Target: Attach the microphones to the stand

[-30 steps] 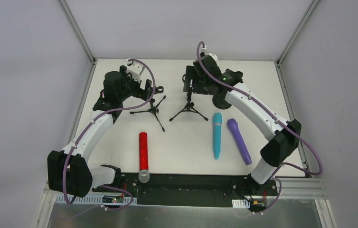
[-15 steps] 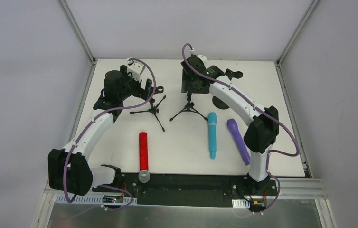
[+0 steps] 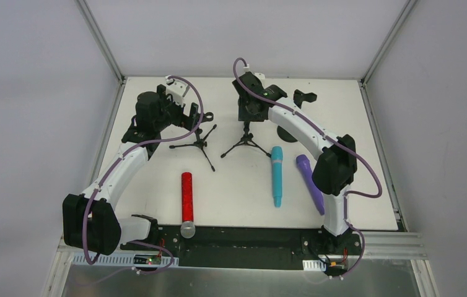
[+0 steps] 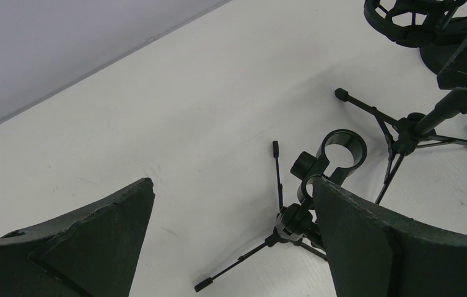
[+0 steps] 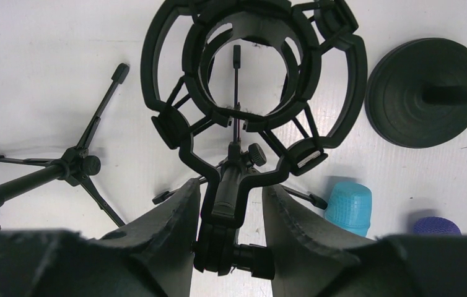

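Three microphones lie on the white table: a red one [image 3: 186, 193] with a silver head, a cyan one [image 3: 276, 175] and a purple one [image 3: 310, 179] partly under my right arm. My right gripper [image 3: 249, 110] [image 5: 231, 185] is shut on the swivel joint [image 5: 226, 204] of the middle tripod stand [image 3: 246, 141], just under its round shock-mount cradle [image 5: 157, 74]. My left gripper [image 3: 189, 115] [image 4: 232, 185] stands open above the left tripod stand [image 3: 200, 145]. That stand's ring clip [image 4: 342, 147] is beside the right finger and is not held.
A third stand with a round black base [image 3: 288, 133] [image 5: 426, 93] and a clip on top [image 3: 305, 96] sits behind the cyan and purple microphones. Metal frame rails run along the table's left and right edges.
My right arm swung left with its elbow drawn in, and its jaws closed from wide open onto the middle stand's joint. The cyan microphone shifted slightly left. The left arm stayed still.
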Controlling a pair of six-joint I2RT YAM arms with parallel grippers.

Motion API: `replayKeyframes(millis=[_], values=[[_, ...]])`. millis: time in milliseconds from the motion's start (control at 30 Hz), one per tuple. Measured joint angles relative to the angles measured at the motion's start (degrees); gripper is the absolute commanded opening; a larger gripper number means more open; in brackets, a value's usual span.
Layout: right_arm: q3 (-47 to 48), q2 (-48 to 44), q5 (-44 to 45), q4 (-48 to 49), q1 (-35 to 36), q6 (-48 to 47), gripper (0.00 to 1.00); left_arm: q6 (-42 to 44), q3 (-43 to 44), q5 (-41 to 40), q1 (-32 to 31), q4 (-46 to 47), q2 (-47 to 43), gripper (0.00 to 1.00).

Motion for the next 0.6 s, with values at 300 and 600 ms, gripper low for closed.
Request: replayKeyframes(millis=[300, 600], values=[[-2.01, -1.20, -1.01, 1.60, -0.09, -0.33, 0.01, 0.00, 0.00, 0.02, 0.00, 0.00, 0.00, 0.99], [-8.13, -5.88, -2.75, 2.25, -0.11, -0.50, 0.00, 0.00, 0.00, 0.07, 0.00, -0.02, 0.07, 0.99]])
